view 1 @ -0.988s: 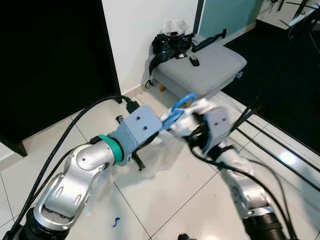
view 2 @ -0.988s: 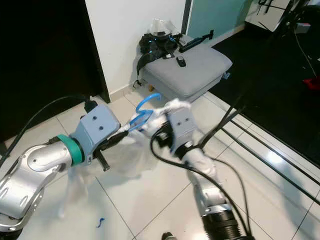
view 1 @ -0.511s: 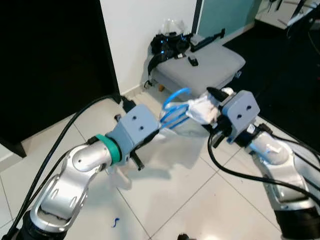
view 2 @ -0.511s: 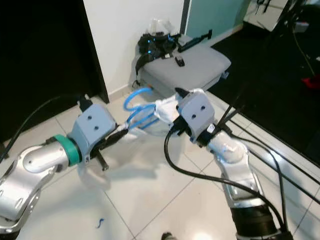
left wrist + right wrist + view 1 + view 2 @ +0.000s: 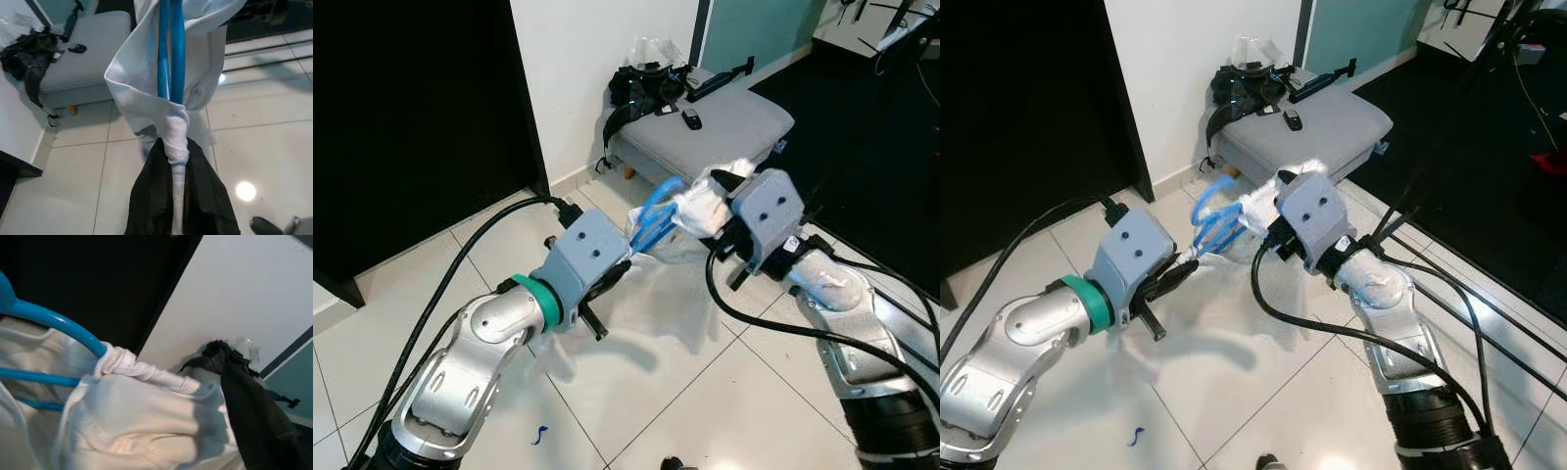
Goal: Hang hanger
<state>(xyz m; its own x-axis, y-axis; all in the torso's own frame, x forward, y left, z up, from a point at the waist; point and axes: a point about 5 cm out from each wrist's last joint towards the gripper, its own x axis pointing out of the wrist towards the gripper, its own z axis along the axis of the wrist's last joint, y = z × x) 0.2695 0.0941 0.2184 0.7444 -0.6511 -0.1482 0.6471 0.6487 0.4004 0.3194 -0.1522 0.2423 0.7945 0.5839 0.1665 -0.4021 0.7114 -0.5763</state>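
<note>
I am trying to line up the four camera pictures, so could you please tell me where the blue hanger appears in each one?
Left eye view: blue hanger at centre, between the two grippers.
Right eye view: just left of centre, again between them.
Left wrist view: two blue bars at top centre, wrapped in white garment.
Right wrist view: curved blue bar at left.
Shared landmark: the grey cushioned stool.

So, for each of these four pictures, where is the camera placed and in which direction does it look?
Left eye view: on the head, looking forward and down at the tiled floor; both silver arms show, left gripper and right gripper holding the blue hanger with the white garment.
Right eye view: same head camera, same scene, slightly offset.
Left wrist view: along the left gripper's black fingers, shut on the garment.
Right wrist view: along the right gripper, close on hanger and garment.
All views share the hanger; the eye views and left wrist view share the grey ottoman.
</note>
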